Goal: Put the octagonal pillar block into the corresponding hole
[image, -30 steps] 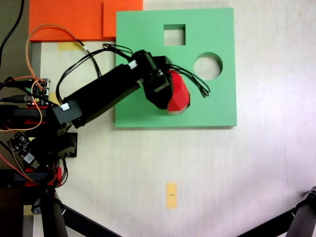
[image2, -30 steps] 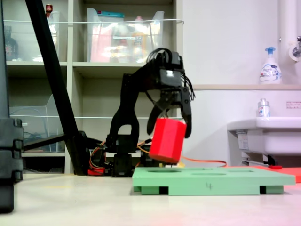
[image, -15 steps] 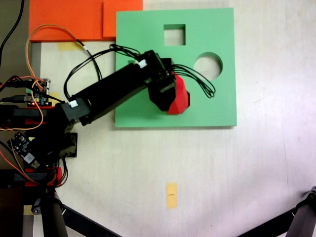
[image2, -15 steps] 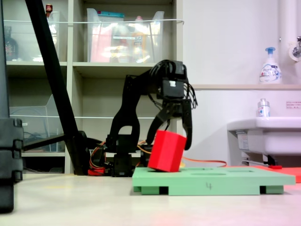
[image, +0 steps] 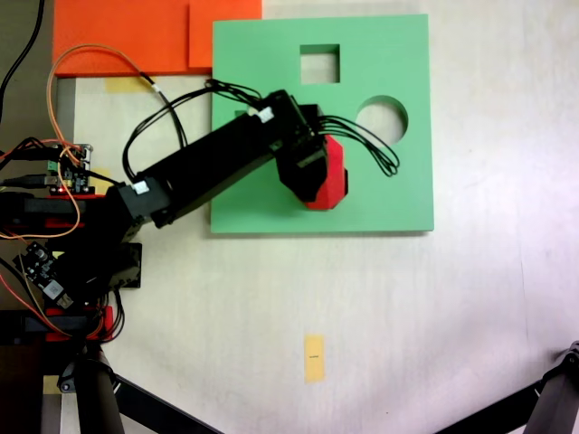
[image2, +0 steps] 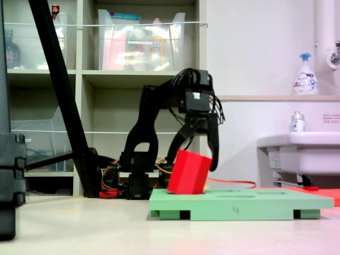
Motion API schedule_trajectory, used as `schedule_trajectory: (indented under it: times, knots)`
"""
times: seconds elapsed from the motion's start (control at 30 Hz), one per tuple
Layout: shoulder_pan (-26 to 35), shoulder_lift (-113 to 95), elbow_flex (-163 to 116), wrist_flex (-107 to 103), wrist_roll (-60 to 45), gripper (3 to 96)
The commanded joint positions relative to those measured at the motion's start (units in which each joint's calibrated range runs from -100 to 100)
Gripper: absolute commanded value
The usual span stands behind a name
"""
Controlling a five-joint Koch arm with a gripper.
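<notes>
The octagonal pillar block [image2: 189, 172], gripped by the pincer [image2: 194, 155], stands tilted, its base on the green board [image2: 255, 204].

A pale, smooth floor [image2: 79, 223] is seen in the second exterior view. A beige open shelving unit [image2: 106, 79] holding clear plastic bins is set against a plain white wall [image2: 255, 48]. A white basin [image2: 297, 151], possibly a sink, is mounted at the second exterior view's right.

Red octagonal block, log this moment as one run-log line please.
gripper: astride block | red octagonal block: tilted, lower end at green board | seated: no | square, round cutouts: free
</notes>
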Motion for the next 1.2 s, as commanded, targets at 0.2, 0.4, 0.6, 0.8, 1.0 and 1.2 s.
schedule_trajectory:
  times: [0.2, 0.4, 0.6, 0.8, 1.0, 1.2]
  knots:
    - [0.34, 3.19, 7.24, -1.57, 0.24, 32.5]
    - [0.73, 5.29, 10.13, -1.57, -0.63, 32.6]
    - [0.73, 5.98, 9.73, -1.57, -1.22, 32.6]
    - [0.10, 5.56, 9.53, -1.57, -3.08, 48.2]
    - [-0.15, 5.42, 8.53, -1.57, -3.61, 66.6]
    - [-0.15, 5.29, 8.33, -1.57, -3.17, 88.9]
